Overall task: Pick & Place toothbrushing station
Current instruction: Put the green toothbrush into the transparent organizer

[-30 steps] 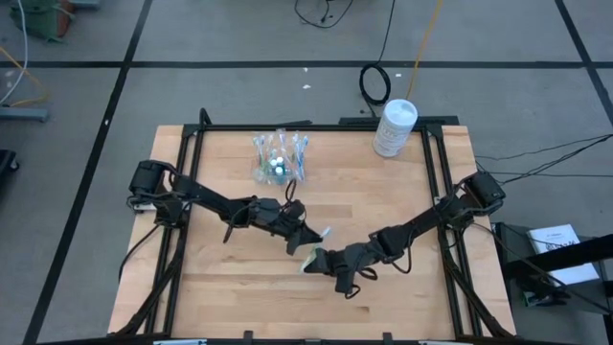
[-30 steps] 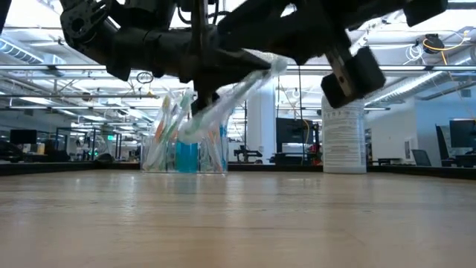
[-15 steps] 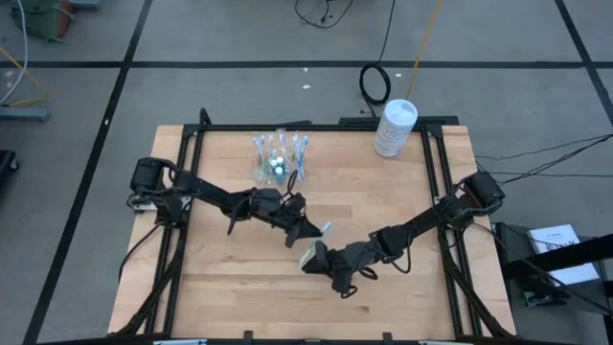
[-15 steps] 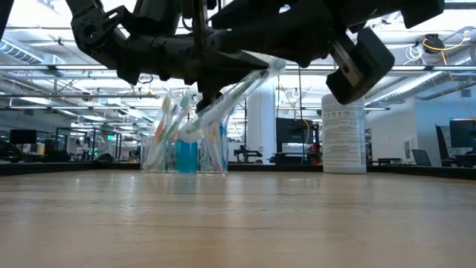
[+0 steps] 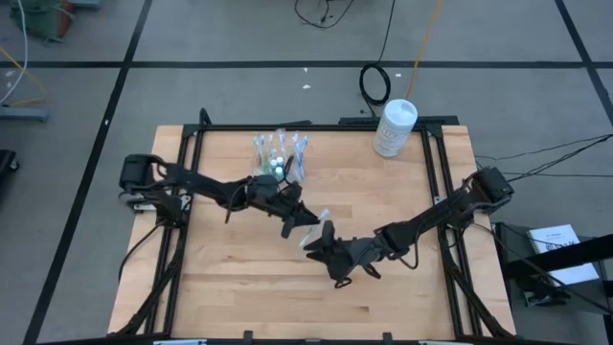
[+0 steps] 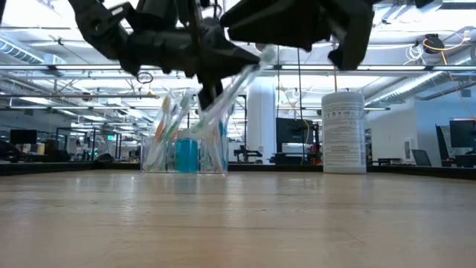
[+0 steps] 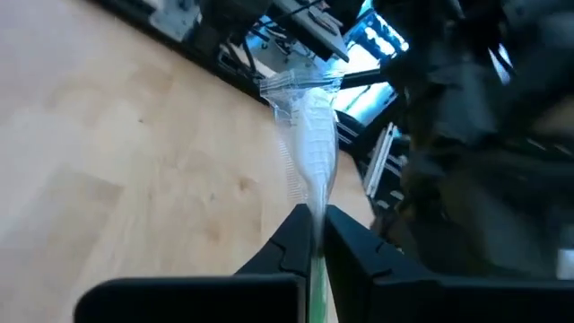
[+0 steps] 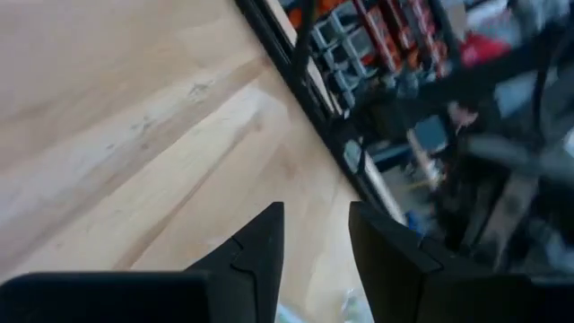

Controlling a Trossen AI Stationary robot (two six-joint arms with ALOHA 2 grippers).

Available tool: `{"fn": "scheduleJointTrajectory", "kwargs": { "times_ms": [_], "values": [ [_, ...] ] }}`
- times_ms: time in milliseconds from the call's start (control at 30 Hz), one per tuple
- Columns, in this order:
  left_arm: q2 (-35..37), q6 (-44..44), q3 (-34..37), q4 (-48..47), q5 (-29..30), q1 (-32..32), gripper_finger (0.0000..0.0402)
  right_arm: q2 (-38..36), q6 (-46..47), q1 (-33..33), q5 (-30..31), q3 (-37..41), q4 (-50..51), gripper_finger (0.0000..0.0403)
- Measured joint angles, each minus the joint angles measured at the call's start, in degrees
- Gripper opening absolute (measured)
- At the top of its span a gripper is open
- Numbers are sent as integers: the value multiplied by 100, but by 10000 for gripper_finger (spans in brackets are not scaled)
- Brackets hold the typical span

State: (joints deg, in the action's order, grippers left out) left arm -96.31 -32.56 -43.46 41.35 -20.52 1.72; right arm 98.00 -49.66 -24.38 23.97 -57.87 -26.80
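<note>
Gripping a thin clear plastic sleeve (image 7: 309, 152), the left jaws are clenched partway along it, w/ something green showing between them in the left wrist view. From above they sit just in front of the clear holder (image 5: 278, 158), a little to its right, over the mid tabletop (image 5: 383, 192). The sleeve (image 5: 312, 227) sticks out past them, away from the holder, toward the right jaws. In the low view it hangs tilted in the air (image 6: 230, 93), off the wood, in front of the holder (image 6: 186, 145).

Right jaws are released: the right wrist view shows a gap between the two sides w/ nothing in it, only bare wood beyond. They're farther from the holder than the left jaws, just beside the sleeve's free tip; touching or not, can't tell.

The holder stands upright near the tabletop's back edge, left of centre, apart from both arms. It holds several coloured brushes and a blue cup (image 6: 186, 155). A white tub (image 5: 394, 126) stands well to the holder's right, at the back edge, upright w/ a printed label (image 6: 343, 132).

Left arm (image 5: 206, 189) reaches in from the holder's left side, right arm (image 5: 431, 222) from the far right.
</note>
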Motion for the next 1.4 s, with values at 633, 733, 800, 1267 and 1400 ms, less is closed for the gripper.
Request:
{"fn": "scheduleJointTrajectory", "kwargs": {
  "times_ms": [633,733,800,1267,1400],
  "values": [
    [2265,2803,-2,-1118,3157,-1035,20,-731,3576,662,-11,2,629,108],
    [2277,3088,-2,-917,3158,-1163,18,-711,4354,891,-15,7,389,105],
    [2277,3168,-2,-893,3160,-1208,9,-722,4815,1031,-14,-4,266,105],
    [2277,3175,-2,-921,2866,-1224,6,-687,4963,1311,-1394,4,-363,109],
    [2277,3146,-2,-955,2846,-1225,21,-687,5026,1311,-1397,4,-313,109]
  ]
}}
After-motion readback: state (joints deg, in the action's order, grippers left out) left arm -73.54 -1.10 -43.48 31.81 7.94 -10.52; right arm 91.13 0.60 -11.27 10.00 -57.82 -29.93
